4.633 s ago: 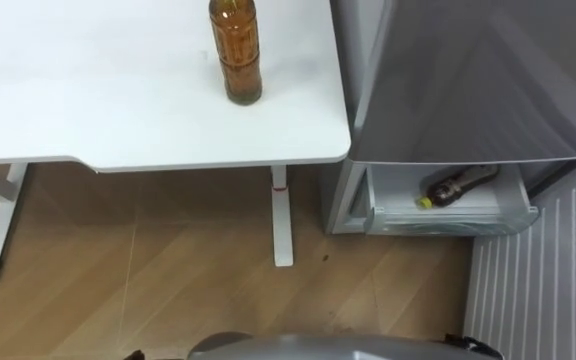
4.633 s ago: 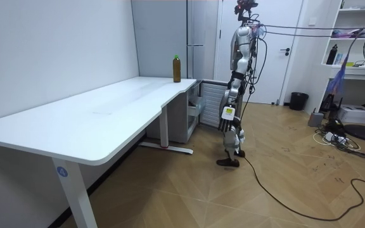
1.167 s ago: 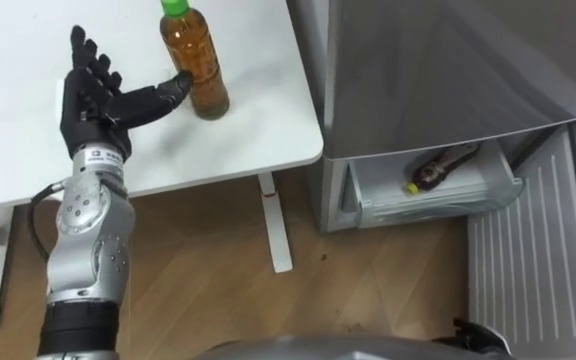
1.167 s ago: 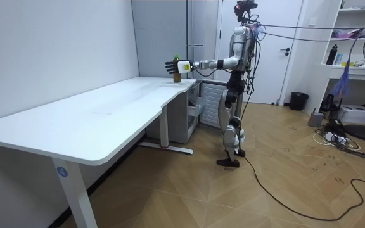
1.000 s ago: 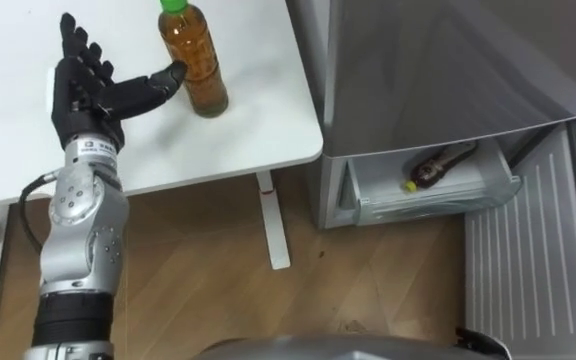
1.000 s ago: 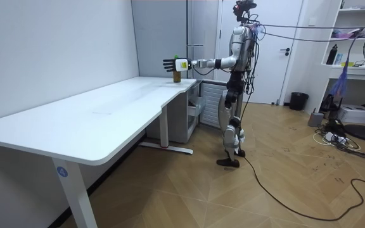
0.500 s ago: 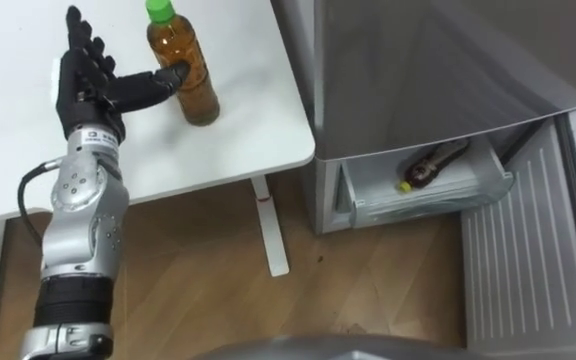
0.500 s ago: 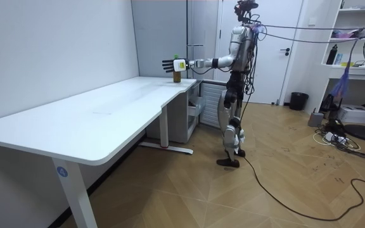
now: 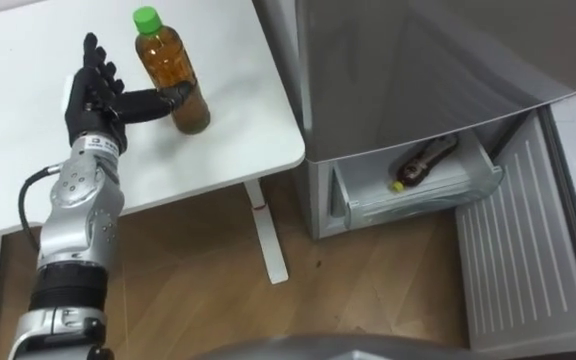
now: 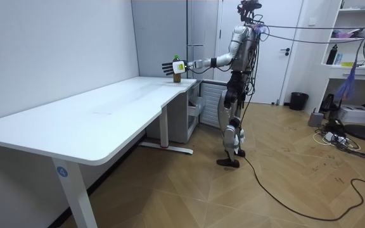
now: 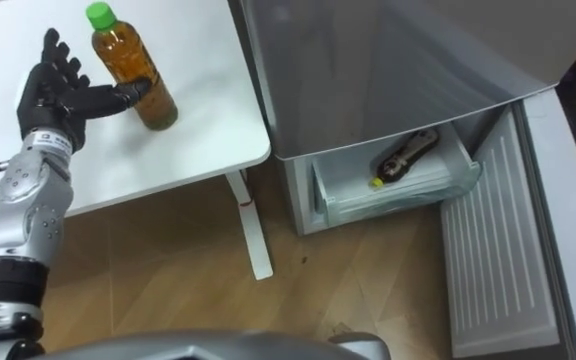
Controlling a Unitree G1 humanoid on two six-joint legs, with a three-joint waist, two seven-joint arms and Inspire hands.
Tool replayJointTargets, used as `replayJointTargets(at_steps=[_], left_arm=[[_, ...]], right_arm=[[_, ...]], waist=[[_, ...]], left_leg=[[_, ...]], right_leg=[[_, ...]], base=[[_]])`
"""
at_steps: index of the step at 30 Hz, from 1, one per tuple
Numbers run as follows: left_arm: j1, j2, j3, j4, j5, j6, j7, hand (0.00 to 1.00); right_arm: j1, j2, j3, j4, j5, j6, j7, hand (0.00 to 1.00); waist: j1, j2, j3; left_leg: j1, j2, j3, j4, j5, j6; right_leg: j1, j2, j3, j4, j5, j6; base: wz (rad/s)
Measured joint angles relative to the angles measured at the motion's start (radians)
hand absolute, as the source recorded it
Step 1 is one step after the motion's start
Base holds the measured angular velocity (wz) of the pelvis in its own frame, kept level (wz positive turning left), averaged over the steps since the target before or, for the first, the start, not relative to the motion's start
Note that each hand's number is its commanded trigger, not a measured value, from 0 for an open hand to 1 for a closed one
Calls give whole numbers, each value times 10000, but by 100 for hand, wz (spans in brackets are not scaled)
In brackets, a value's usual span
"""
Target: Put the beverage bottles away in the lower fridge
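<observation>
An amber drink bottle [image 9: 174, 72] with a green cap stands upright near the right end of the white table [image 9: 28, 190]. My left hand [image 9: 98, 100] is open just left of it, fingers spread and the thumb touching the bottle's side. In the right eye view the same bottle [image 11: 133, 68] and left hand [image 11: 56, 90] appear. A dark bottle [image 9: 420, 162] with a yellow cap lies in the lower fridge drawer [image 9: 418, 195], which stands pulled out. In the room view I stand beside the fridge [image 10: 195, 63], left arm stretched over the table corner.
The grey fridge body [image 9: 418, 50] rises right of the table. Its open lower door [image 9: 513, 250] with ribbed inner face lies out at the right. A white table leg [image 9: 268, 240] stands on the wooden floor below.
My left arm rose from my side to the bottle. Over the last second the thumb stayed against the bottle's side; the view shifted, the camera's own move.
</observation>
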Motion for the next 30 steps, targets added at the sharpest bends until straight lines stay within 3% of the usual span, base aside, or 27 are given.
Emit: replayJointTargets(at_steps=[5, 15, 30], left_arm=[[-327, 166, 17, 492, -118, 141, 69, 0], [-346, 515, 41, 654, -236, 394, 60, 0], [-569, 590, 41, 886, -421, 646, 58, 0]], right_arm=[[71, -2, -7, -155, -159, 221, 4, 0], [162, -13, -201, -320, -376, 350, 10, 0], [150, -71, -212, -326, -372, 432, 1, 0]], waist=[[10, -15, -2], [-31, -39, -4], [-46, 201, -18]], left_leg=[[-17, 3, 13, 9, -3, 7], [-71, 15, 61, 59, -18, 23], [-148, 20, 61, 201, -64, 49]], right_leg=[[-87, -1, 13, 107, -1, 1], [-139, -3, 12, 115, 0, 0], [-135, -10, 14, 121, 3, 4]], base=[[-2], [-2], [0]])
